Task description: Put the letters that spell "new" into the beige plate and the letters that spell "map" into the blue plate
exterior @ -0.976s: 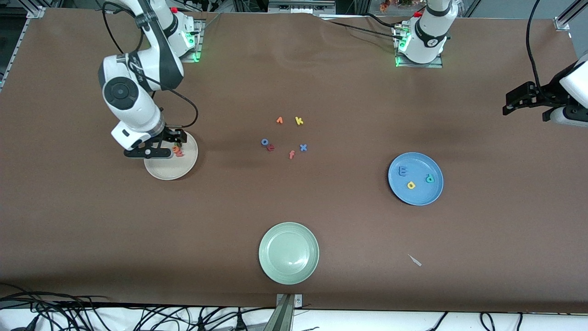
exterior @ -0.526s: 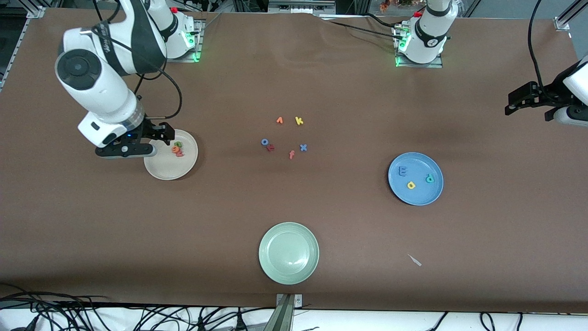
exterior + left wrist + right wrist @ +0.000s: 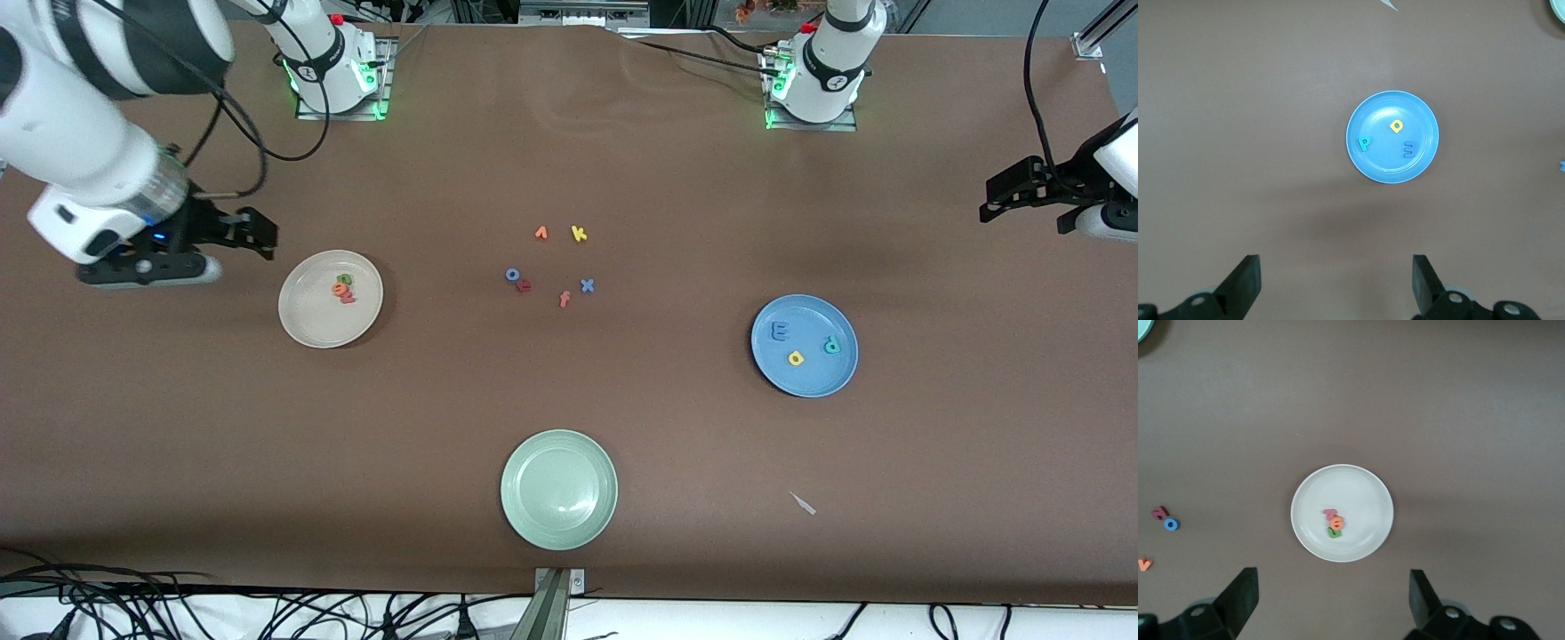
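both end effectors are released and carry nothing. right end effector (image 3: 253,233) hangs over bare brown bench (image 3: 622,427) at the right arm's end, just off the nine o'clock edge of the round, shallow, cream-beige plate (image 3: 307,311). left end effector (image 3: 1022,191) waits high over the left arm's end, jaws spread wide in its wrist view.

in the beige plate, at about two o'clock of its centre, the tiny foam green n (image 3: 344,279), orange e (image 3: 339,289) and pinkish-red w (image 3: 348,298) lie touching in a short stack; its long axis runs roughly twelve to six. the round medium-blue plate (image 3: 805,382) holds the blue m (image 3: 779,332) at ten o'clock, lying sideways, the yellow a (image 3: 796,358) near seven and the teal p (image 3: 832,345) near three, apart from each other. which way each small letter faces is otherwise too fine to tell.

by my reading both words are sorted. the leftover foam letters (image 3: 551,262) mid-bench and the pale green plate (image 3: 558,529) belong to neither word. the risk now is a low sweep by the right arm toward the centre clipping the beige plate's rim and spilling the stack.
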Tool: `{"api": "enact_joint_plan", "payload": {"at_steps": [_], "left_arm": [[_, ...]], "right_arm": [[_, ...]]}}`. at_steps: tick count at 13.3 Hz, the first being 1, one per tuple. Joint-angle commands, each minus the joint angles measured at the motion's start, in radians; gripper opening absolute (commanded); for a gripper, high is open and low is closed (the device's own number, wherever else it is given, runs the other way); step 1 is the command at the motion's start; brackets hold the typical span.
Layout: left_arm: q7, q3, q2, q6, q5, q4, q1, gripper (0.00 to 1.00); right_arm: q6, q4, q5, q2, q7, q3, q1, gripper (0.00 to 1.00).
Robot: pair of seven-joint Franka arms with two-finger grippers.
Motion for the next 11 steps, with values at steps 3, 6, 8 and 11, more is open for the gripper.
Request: {"api": "enact_joint_plan", "payload": {"at_steps": [3, 6, 8, 11], "left_arm": [[0.006, 0.000, 0.001, -0.021, -0.027, 0.020, 0.002, 1.00], [0.006, 0.000, 0.001, -0.021, -0.027, 0.020, -0.001, 1.00], [0.006, 0.000, 0.001, -0.021, -0.027, 0.020, -0.003, 1.00], [0.004, -0.001, 0.001, -0.021, -0.027, 0.020, -0.004, 1.00]], "right_arm": [[-0.081, 0.064, 0.027, 0.001, -0.057, 0.035, -0.056, 1.00], [-0.094, 0.070, 0.027, 0.001, -0.059, 0.036, -0.054, 1.00], [-0.094, 0.070, 0.027, 0.001, -0.064, 0.036, -0.056, 1.00], [-0.107, 0.070, 0.033, 0.003, -0.062, 0.030, -0.059, 1.00]]}}
